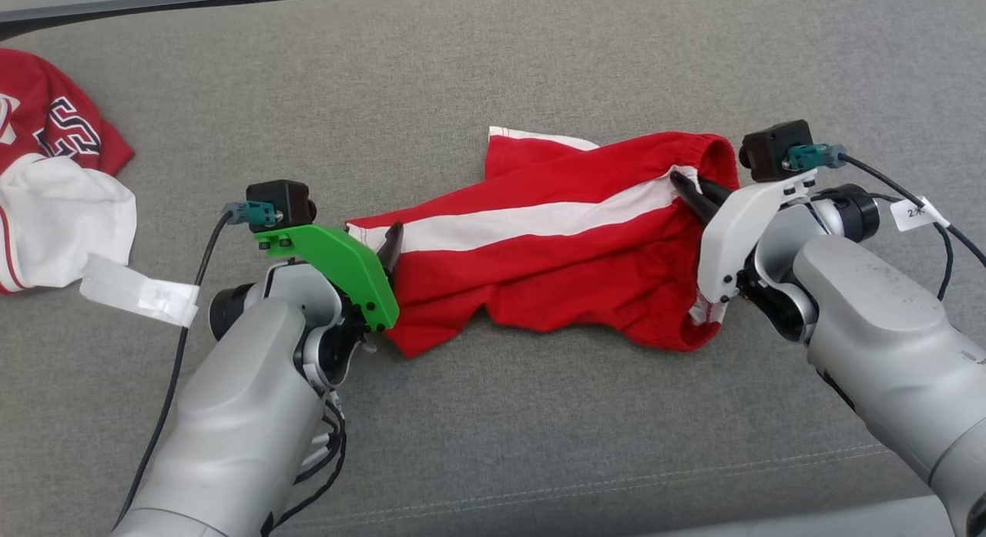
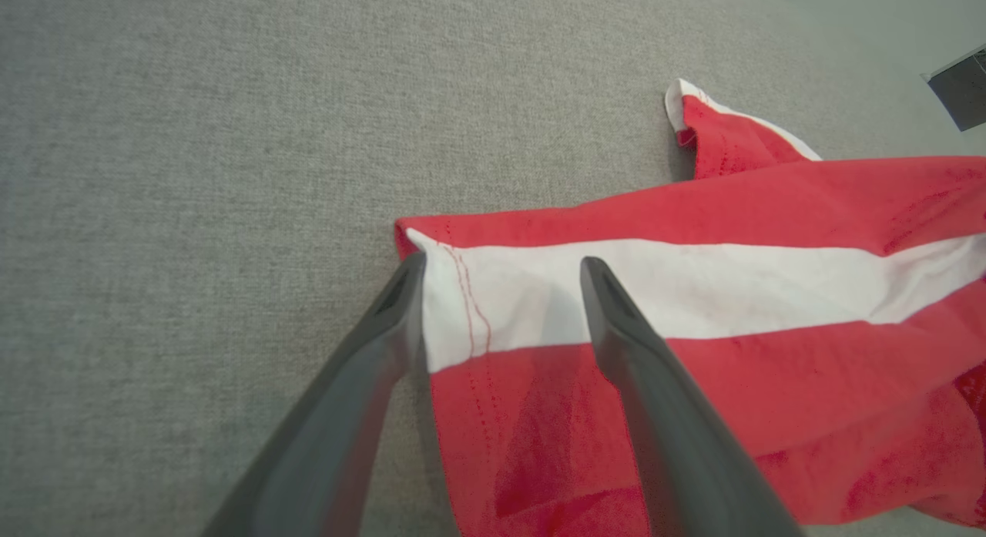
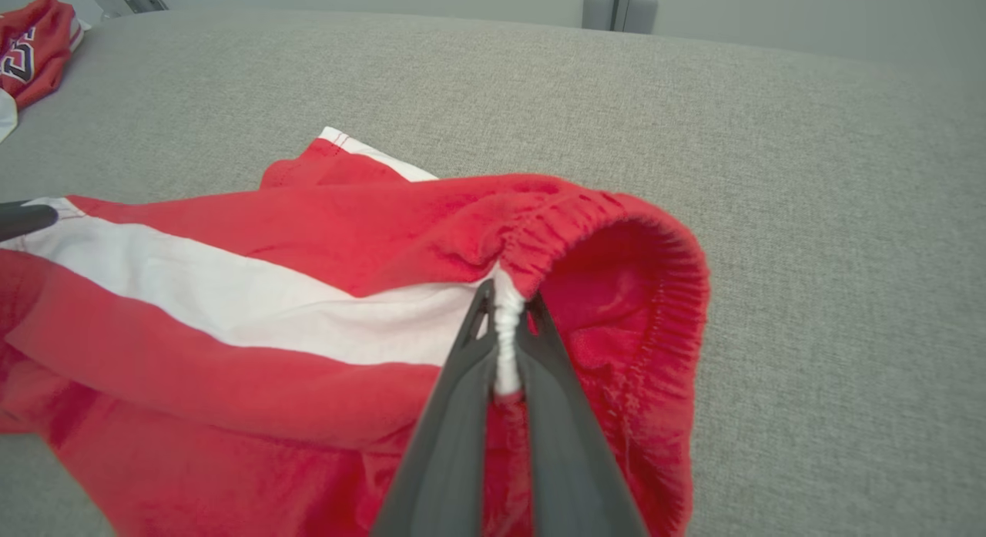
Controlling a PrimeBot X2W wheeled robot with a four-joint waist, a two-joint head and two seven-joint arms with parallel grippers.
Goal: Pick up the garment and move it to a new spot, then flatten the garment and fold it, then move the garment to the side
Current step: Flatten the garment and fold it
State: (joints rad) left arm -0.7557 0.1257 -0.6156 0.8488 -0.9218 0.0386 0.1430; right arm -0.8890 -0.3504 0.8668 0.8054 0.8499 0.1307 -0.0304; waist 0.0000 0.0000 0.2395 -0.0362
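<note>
The garment (image 1: 555, 252) is a pair of red shorts with a white side stripe, lying stretched across the grey cushion. My right gripper (image 1: 693, 192) is shut on the garment's elastic waistband at its right end; the right wrist view shows the white waistband (image 3: 506, 329) pinched between the two dark fingers. My left gripper (image 1: 391, 248) stands open over the leg hem at the left end. In the left wrist view its fingers (image 2: 385, 329) straddle the white stripe of the garment (image 2: 693, 290), one at the hem edge and one on the cloth.
A second red and white jersey (image 1: 54, 182) lies crumpled at the far left of the cushion, with a white tag (image 1: 139, 290) beside it. The grey cushion (image 1: 493, 444) runs wide in front of and behind the garment. A seam edge runs along the near right.
</note>
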